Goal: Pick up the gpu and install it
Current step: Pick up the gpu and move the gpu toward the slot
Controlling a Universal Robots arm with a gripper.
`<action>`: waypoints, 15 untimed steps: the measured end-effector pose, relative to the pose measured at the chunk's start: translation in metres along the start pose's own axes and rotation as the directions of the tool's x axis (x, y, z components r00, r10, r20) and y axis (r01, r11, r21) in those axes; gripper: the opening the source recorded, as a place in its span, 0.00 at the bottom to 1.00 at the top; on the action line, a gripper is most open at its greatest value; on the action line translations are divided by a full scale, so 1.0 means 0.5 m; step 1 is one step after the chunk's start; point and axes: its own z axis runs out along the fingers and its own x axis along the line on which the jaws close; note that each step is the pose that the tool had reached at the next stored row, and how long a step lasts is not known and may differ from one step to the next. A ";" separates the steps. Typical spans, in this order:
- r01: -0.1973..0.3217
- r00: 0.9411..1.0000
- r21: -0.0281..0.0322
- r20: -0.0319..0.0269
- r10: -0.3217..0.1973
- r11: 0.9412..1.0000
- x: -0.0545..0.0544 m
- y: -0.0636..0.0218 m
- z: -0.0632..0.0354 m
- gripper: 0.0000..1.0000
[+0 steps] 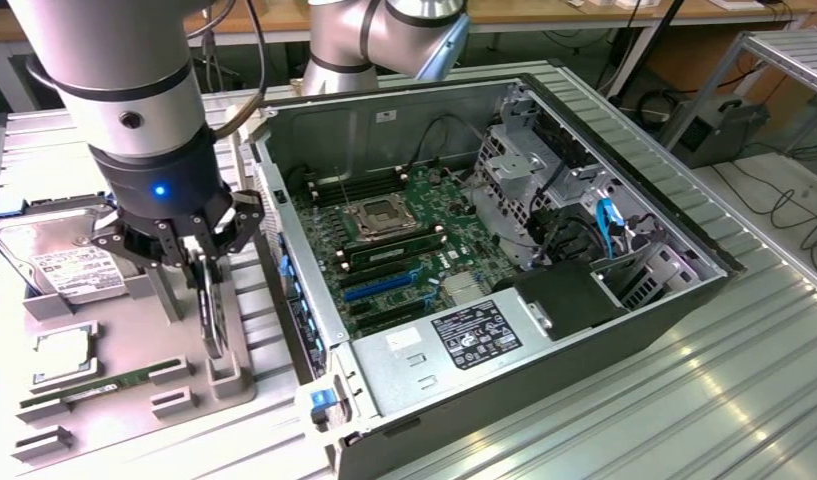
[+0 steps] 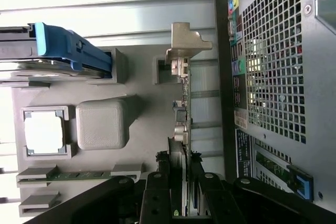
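Claw [image 1: 201, 262] clasps the gpu [image 1: 216, 322], upright above its tray [image 1: 121, 350] slot; computer case [image 1: 515, 400] lies open.

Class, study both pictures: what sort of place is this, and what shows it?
Probably a robotics lab or workshop for computer assembly: an open PC case, a grey fixture tray holding a hard drive, and a robot arm whose end effector grips the gpu above that tray.
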 end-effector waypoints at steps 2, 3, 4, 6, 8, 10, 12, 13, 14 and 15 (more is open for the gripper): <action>0.000 1.000 0.000 0.000 0.000 1.000 0.000 0.000 -0.002 0.26; 0.000 1.000 0.000 0.000 0.000 1.000 0.000 0.000 -0.003 0.26; 0.000 1.000 0.000 0.000 0.000 1.000 0.000 0.000 -0.004 0.26; 0.000 1.000 0.000 0.000 0.000 1.000 0.000 0.000 -0.006 0.26; 0.000 1.000 0.000 0.000 0.000 1.000 0.000 0.000 -0.008 0.26; 0.000 1.000 0.000 0.000 0.000 1.000 0.000 0.000 -0.010 0.26; 0.000 1.000 0.000 0.000 0.000 1.000 0.000 0.000 -0.012 0.26; 0.000 1.000 0.000 0.000 0.000 1.000 0.000 0.000 -0.013 0.26; 0.000 1.000 0.000 0.000 0.000 1.000 0.000 0.000 -0.014 0.26; 0.000 1.000 0.000 0.000 0.000 1.000 0.000 0.000 -0.015 0.26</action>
